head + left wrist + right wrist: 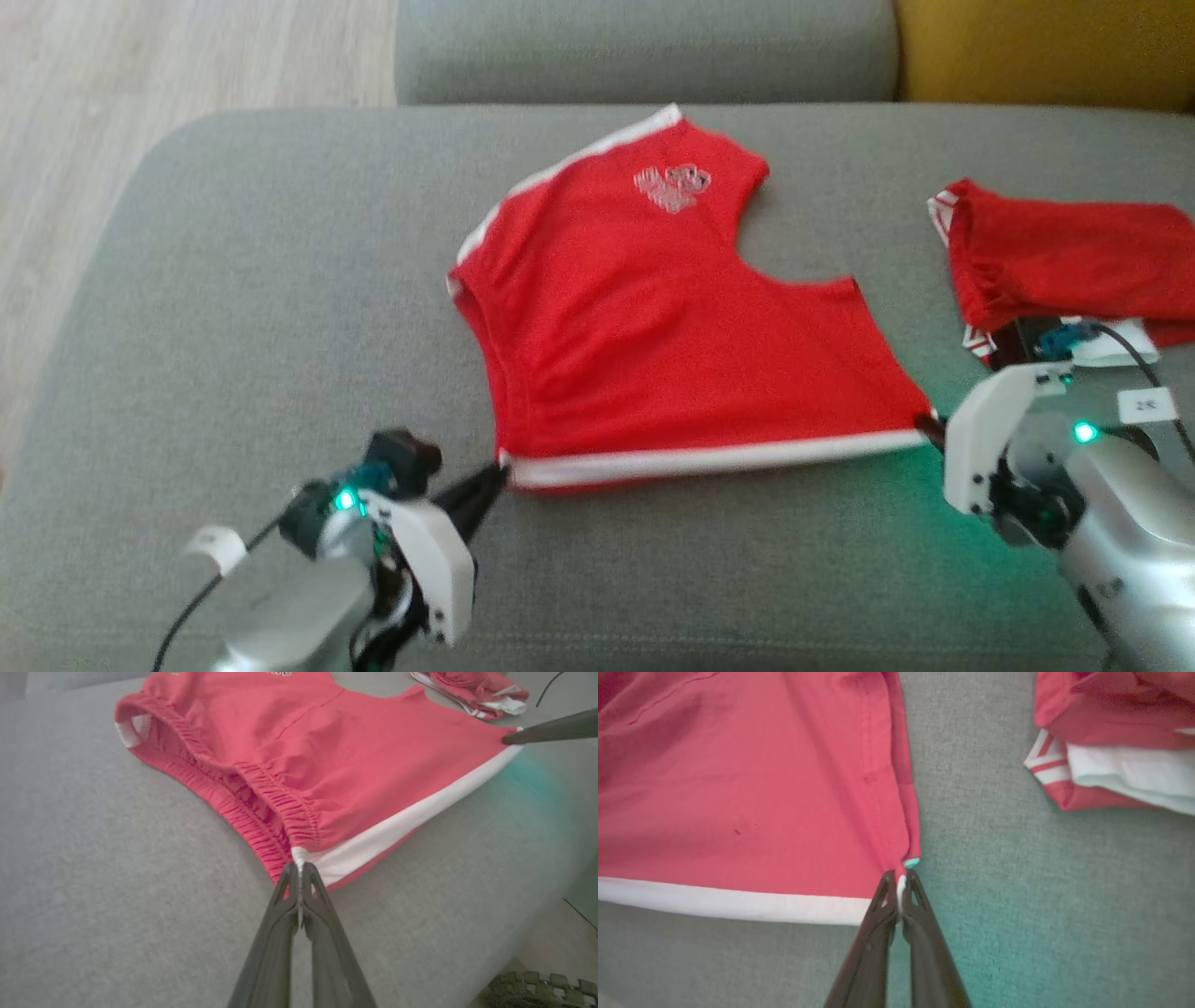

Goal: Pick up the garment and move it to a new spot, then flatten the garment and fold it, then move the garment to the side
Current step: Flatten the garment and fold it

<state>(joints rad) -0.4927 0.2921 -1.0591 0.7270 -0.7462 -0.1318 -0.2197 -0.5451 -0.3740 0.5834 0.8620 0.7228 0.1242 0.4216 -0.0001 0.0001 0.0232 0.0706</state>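
Note:
The garment [653, 327] is a pair of red shorts with white side stripes and a silver print, spread flat on the grey sofa seat [280, 308]. My left gripper [495, 476] is shut on its near left corner, at the waistband end of the white stripe [299, 865]. My right gripper [927, 425] is shut on the near right corner, at the leg hem [900, 886]. The white stripe [709, 459] runs taut between the two grippers. In the left wrist view the garment [327, 765] shows its gathered waistband, and the right gripper's fingers [551, 730] pinch the far corner.
A second red and white garment [1064, 261] lies folded at the seat's right, close behind my right wrist; it also shows in the right wrist view [1111, 742]. The sofa back [644, 47] and a yellow cushion [1046, 47] lie beyond. Wooden floor [93, 93] is at left.

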